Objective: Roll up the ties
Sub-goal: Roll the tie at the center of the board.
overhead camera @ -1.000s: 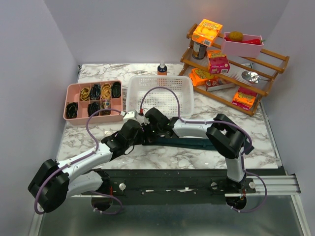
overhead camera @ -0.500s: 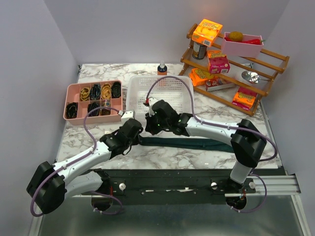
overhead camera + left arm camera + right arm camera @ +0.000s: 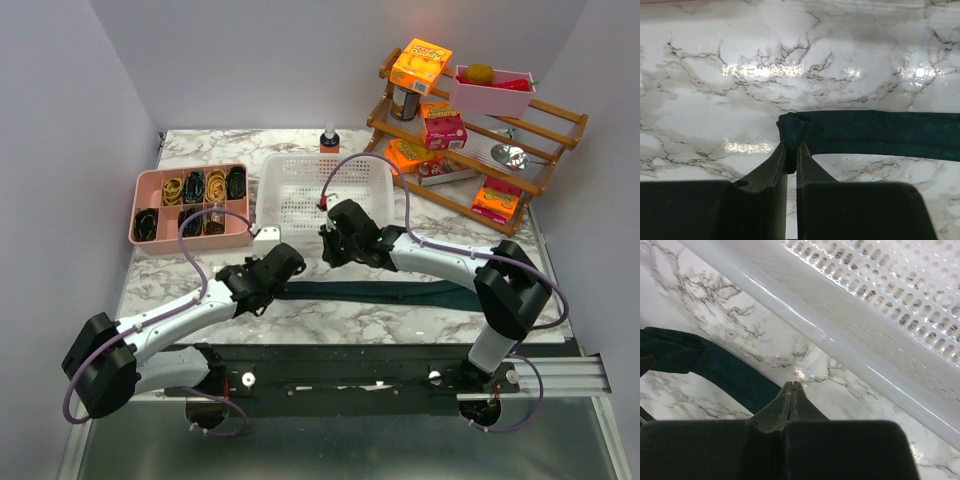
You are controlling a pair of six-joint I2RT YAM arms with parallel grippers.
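The dark teal tie [image 3: 390, 293] lies flat in a long strip across the marble table's front, running right from my left gripper. My left gripper [image 3: 287, 270] is shut on the tie's left end, which is bunched into a small fold [image 3: 792, 127] between the fingertips; my left gripper [image 3: 791, 150] pinches it from below in the wrist view. My right gripper [image 3: 328, 252] is shut with nothing in it and hovers just behind the tie, in front of the white basket [image 3: 325, 185]. In the right wrist view my right gripper [image 3: 792, 386] hangs over bare marble beside the tie [image 3: 715, 367].
The white basket's wall [image 3: 850, 335] stands close beyond the right fingers. A pink divided tray [image 3: 190, 205] with several rolled items sits at back left. A wooden rack [image 3: 470, 130] of boxes and cans fills the back right. A small bottle [image 3: 329, 140] stands behind the basket.
My right gripper has pulled away from the left gripper, moving right and back toward the basket. My left gripper has shifted a little left, still holding the tie's end.
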